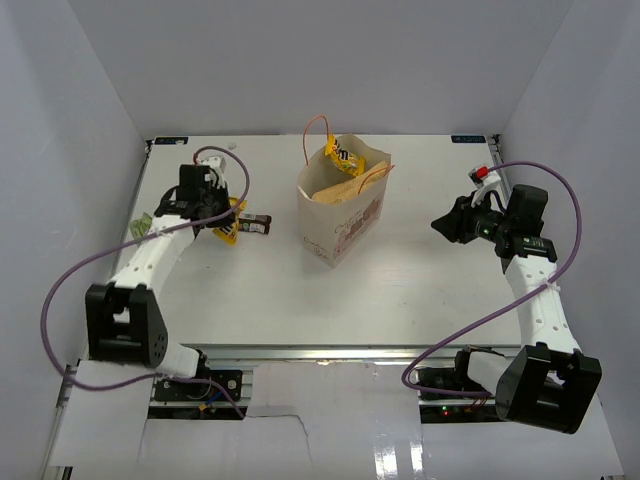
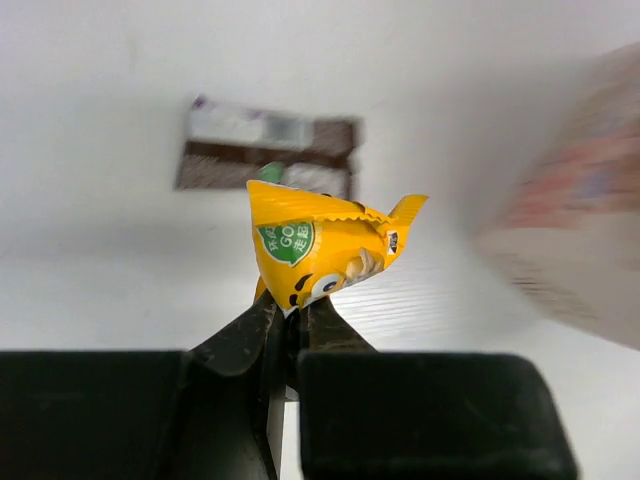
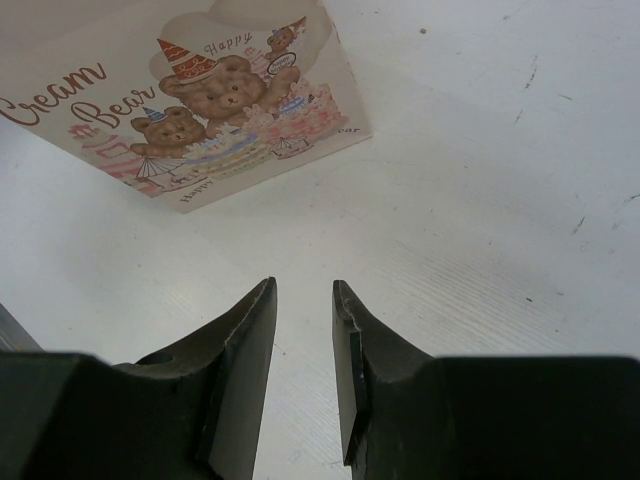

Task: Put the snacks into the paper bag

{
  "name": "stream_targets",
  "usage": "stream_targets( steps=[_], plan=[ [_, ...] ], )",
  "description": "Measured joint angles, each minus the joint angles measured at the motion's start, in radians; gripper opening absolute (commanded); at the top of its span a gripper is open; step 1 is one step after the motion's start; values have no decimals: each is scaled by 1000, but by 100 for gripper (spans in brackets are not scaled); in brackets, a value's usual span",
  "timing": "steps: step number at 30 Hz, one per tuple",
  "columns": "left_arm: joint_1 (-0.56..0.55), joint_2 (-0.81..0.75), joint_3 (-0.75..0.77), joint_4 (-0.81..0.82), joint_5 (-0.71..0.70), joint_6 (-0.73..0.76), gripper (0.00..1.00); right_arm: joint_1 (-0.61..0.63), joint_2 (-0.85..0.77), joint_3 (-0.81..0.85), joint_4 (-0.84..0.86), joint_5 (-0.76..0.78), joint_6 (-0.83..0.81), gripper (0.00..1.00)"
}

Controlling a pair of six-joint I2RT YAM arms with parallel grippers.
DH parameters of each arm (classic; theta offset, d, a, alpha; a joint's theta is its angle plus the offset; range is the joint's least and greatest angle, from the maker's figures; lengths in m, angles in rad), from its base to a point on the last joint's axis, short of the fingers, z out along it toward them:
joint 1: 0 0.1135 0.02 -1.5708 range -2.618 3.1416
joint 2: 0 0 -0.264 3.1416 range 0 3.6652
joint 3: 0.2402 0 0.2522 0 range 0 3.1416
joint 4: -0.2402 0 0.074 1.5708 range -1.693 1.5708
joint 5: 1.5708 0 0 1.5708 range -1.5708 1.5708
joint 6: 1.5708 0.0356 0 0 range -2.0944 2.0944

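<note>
Counted one bag [image 1: 340,220], printed "Cream Bear" and "Happy". Two sweets: one yellow packet [image 1: 345,156] stood in the bag's mouth, and another yellow packet [image 2: 320,245], left of the bag, was pinched in the left gripper [image 2: 292,308]. One dark bar [image 1: 256,226] lay left of the bag. The right gripper [image 3: 303,290], right of the bag, was narrowly parted and empty.

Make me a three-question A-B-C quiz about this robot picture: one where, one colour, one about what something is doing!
1. Where is the dark bar? A on the table; B inside the paper bag; C on an arm.
2. What colour is the packet in the left end effector? A red; B yellow; C blue.
3. The right end effector is: A open, empty; B gripping a bar; C shut.
Answers: 1 A, it lies flat left of the paper bag; 2 B, its wrapper is yellow; 3 A, bare table shows between its fingers.
</note>
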Motion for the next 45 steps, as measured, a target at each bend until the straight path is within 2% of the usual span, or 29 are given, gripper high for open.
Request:
stream_targets(
  steps=[3, 6, 9, 14, 16, 19, 20, 21, 22, 25, 31, 32, 35, 38, 40, 43, 45],
  plan=[
    [-11, -188, 2, 63, 119, -100, 17, -4, 0, 0, 0, 0, 0, 35],
    [-82, -328, 66, 147, 216, -179, 17, -7, 1, 0, -1, 0, 0, 35],
    [-210, -319, 220, 192, 268, -209, 17, -10, 6, 2, -2, -1, 0, 35],
    [-394, -193, 407, 219, 274, -217, 18, -11, 13, 4, -4, -2, 0, 35],
    [-443, -116, 450, 204, 246, -209, 27, -11, 13, 4, -4, -3, 0, 35],
    [-487, 17, 528, 148, 178, -194, 34, -11, 12, 4, -4, -4, 0, 35],
    [-496, 68, 566, 111, 155, -188, 45, -11, 11, 4, -4, -4, 0, 35],
    [-503, 117, 602, 85, 131, -179, 45, -12, 11, 4, -4, -4, 0, 35],
    [-507, 160, 637, 57, 107, -176, 55, -12, 10, 4, -5, -4, -1, 35],
    [-518, 246, 698, -14, 36, -148, 71, -12, 1, 4, -5, -4, -2, 35],
    [-522, 245, 749, -85, -30, -114, 74, -14, -17, 4, -5, -4, -11, 35],
    [-523, 231, 753, -85, -36, -112, 79, -15, -17, 4, -5, -4, -15, 35],
    [-523, 132, 680, -55, -101, -109, 91, -16, -17, 4, -9, -4, -25, 35],
    [-494, -58, 473, -10, -168, -179, 91, -17, -17, 4, -17, -3, -34, 35],
    [-413, -171, 342, 1, -176, -267, 98, -17, -17, 4, -23, -4, -41, 35],
    [-221, -280, 145, 28, -198, -468, 98, -18, -16, 4, -26, -4, -47, 35],
    [-131, -298, 23, 58, -212, -618, 98, -18, -16, 4, -26, -4, -49, 35]
  ],
)
